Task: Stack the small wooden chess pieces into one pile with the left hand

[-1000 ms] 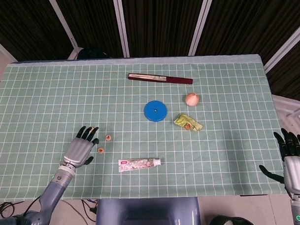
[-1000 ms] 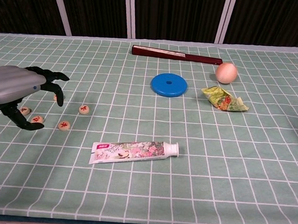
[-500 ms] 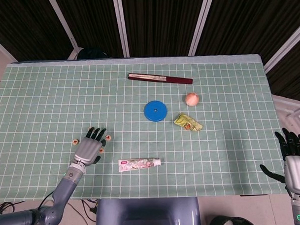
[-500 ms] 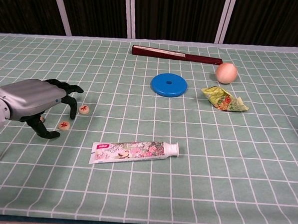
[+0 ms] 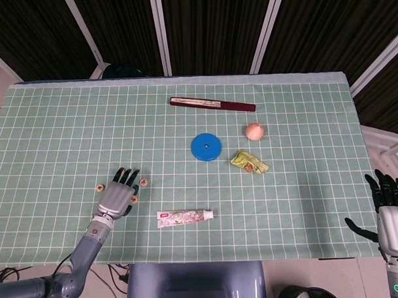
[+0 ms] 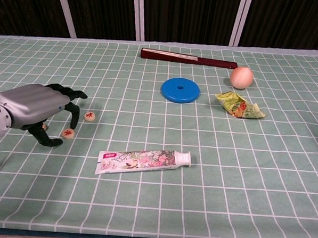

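While the left hand point(image 6: 29, 106) arches empty, a chess piece point(image 6: 68, 133) lies beside its spread fingers point(image 6: 73, 113).

We see even, bright overhead light on the table point(image 5: 54, 128), with only soft, faint shadows and no glare. Both views are sharp to the table's edges; the background beyond its far edge stays dark.
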`<state>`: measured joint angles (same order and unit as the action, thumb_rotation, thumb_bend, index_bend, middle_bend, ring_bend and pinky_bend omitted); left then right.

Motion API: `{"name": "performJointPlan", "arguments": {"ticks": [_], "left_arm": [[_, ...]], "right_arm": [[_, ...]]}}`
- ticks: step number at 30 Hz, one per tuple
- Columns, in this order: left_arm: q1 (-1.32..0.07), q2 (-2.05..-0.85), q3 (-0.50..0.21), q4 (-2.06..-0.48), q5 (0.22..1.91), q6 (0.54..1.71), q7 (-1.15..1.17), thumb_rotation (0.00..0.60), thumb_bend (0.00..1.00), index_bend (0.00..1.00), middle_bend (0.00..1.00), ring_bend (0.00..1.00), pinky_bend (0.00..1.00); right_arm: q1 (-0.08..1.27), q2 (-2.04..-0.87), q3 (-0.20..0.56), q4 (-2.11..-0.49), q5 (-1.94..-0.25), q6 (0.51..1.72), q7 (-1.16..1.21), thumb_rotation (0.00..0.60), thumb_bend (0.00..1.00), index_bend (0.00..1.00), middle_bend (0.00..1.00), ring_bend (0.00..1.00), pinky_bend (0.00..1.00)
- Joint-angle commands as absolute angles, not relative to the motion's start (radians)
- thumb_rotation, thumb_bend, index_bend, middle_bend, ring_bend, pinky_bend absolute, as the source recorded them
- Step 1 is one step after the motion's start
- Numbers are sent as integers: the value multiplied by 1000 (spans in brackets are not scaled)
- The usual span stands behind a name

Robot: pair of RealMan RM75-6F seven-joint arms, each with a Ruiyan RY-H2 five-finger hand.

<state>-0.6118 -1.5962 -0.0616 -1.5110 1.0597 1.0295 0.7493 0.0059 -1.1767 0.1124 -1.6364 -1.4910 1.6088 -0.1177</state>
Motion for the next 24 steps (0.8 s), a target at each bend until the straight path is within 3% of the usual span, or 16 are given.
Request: {"name": "performJointPlan", "arguments": {"ticks": [1,24], "left_arm": [[-616,-1600,-60,-1509,1052,1032,759,600,278,454,0,0,0],[-638,-1613,-48,-1504,1009,1044,784,600,331,505,0,0,0]], "right_arm": [[6,-1177,112,-1637,-1491,1608,-118,600,232,81,13,0,0],[6,-1177,114,-1638,-1486,1607,-116,600,233,81,13,0,0]]}}
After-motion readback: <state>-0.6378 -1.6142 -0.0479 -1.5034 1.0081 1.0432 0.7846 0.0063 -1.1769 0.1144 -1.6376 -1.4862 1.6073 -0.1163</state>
